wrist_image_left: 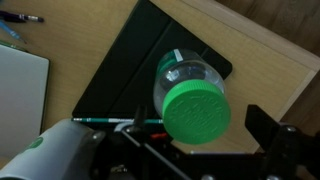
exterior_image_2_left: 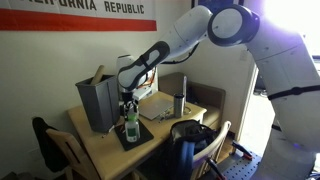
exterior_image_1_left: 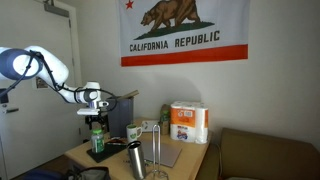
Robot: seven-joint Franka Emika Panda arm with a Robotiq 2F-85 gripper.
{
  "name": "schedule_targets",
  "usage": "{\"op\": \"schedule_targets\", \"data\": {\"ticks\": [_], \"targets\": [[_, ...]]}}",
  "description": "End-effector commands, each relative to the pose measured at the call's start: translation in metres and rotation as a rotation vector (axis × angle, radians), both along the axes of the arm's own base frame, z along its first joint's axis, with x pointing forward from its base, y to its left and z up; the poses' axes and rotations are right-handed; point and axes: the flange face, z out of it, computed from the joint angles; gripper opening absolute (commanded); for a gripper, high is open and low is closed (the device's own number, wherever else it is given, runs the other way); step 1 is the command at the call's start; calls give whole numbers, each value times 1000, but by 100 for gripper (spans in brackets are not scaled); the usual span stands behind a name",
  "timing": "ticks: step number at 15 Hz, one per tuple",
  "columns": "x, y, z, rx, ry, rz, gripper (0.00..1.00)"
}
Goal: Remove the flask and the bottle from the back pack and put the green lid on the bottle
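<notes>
The green lid (wrist_image_left: 197, 108) sits on top of the bottle (wrist_image_left: 178, 75), just right of the middle of the wrist view. The bottle stands upright on a flat black pad (wrist_image_left: 130, 70), which lies at an angle on a pale wooden table (wrist_image_left: 270, 45). The gripper (exterior_image_2_left: 128, 104) hangs right above the bottle, at the centre left of both exterior views. Its claw is spread wide: 1 dark finger (wrist_image_left: 268, 126) shows to the right of the lid with a clear gap between them, and nothing is held.

The flask (exterior_image_2_left: 181, 105) stands upright on the table, well apart from the bottle, near the middle of that frame. Below it, at the lower centre, a low black shape looks like the back pack (exterior_image_2_left: 192, 133); little of it can be made out.

At the left of the same tabletop stands a grey box (exterior_image_2_left: 97, 100), just beside the pad. In an exterior view a white-and-green mug (exterior_image_1_left: 133, 132) and a pack of paper rolls (exterior_image_1_left: 188, 122) stand toward the back of the table. On the white wall above hangs a California Republic flag (exterior_image_1_left: 185, 30). A brown couch (exterior_image_1_left: 265, 155) fills the lower right of that frame.
</notes>
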Motion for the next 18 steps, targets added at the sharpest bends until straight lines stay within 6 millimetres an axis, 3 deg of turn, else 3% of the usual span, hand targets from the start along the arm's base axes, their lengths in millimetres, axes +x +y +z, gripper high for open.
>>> {"op": "schedule_targets", "data": {"ticks": [1,4,7,11,15,17,18], "targets": [[-4,-4,10,13,-2,-22,100],[-1,-14,22,10,-7,-42,100],[4,-41,49,2,-42,-110,100],[6,-106,100,-35,-123,-339,100],[-12,-172,137,-75,-160,-551,100],[-25,-193,146,-99,-142,-608,100],[-1,-179,138,-77,-148,-551,100]]}}
